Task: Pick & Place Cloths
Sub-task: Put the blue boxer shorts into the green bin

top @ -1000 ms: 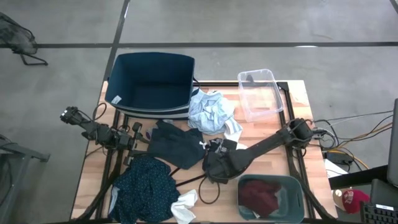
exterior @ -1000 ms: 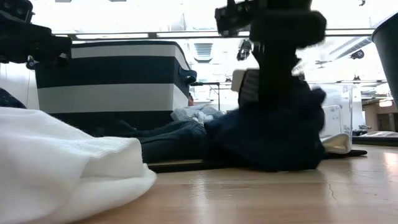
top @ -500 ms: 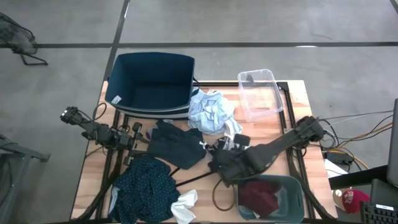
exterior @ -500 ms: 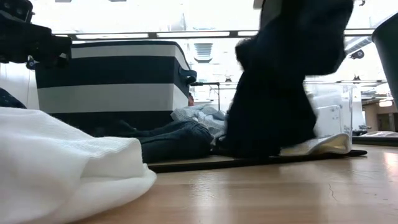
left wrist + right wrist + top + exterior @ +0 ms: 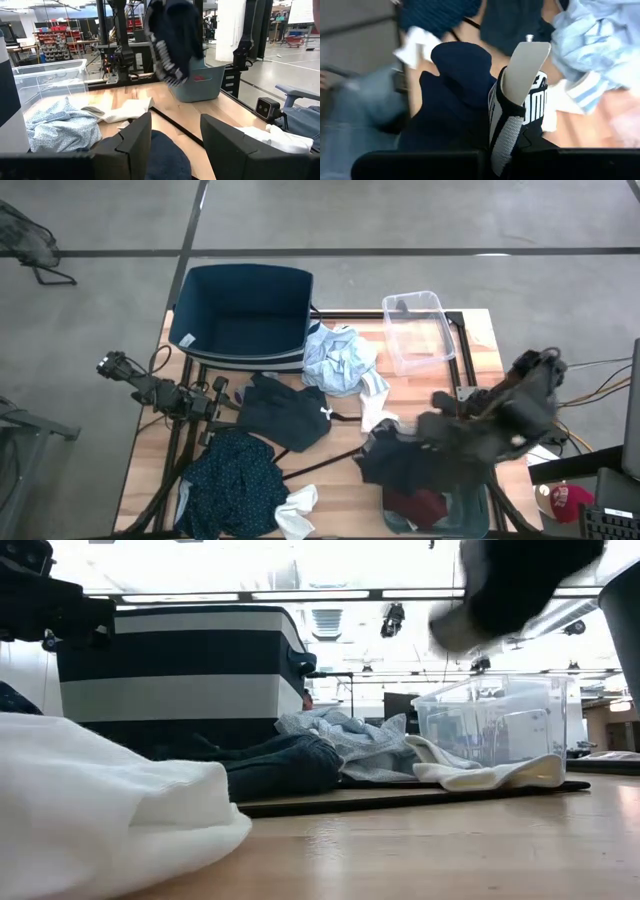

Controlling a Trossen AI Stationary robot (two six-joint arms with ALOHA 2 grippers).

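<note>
A wooden tabletop (image 5: 150,470) stands on a grey concrete floor, with a navy bin (image 5: 243,313) and a clear tub (image 5: 418,330) along its far edge. The right gripper (image 5: 452,442) pinches a black garment (image 5: 405,460) lifted above the grey bin (image 5: 470,510) at the near right corner, where a maroon cloth (image 5: 415,505) lies. The left gripper (image 5: 175,142) rests spread near the left edge, over another black garment (image 5: 283,412).

Wooden table (image 5: 150,470) with garments and bins.
On it lay: navy bin (image 5: 243,310) far left, clear tub (image 5: 420,330) far right, pale blue shirt (image 5: 338,360) between, black garment (image 5: 280,410) centre, teal dotted one (image 5: 232,485) and white sock (image 5: 298,510) near left, grey bin (image 5: 470,515) near right.
</note>
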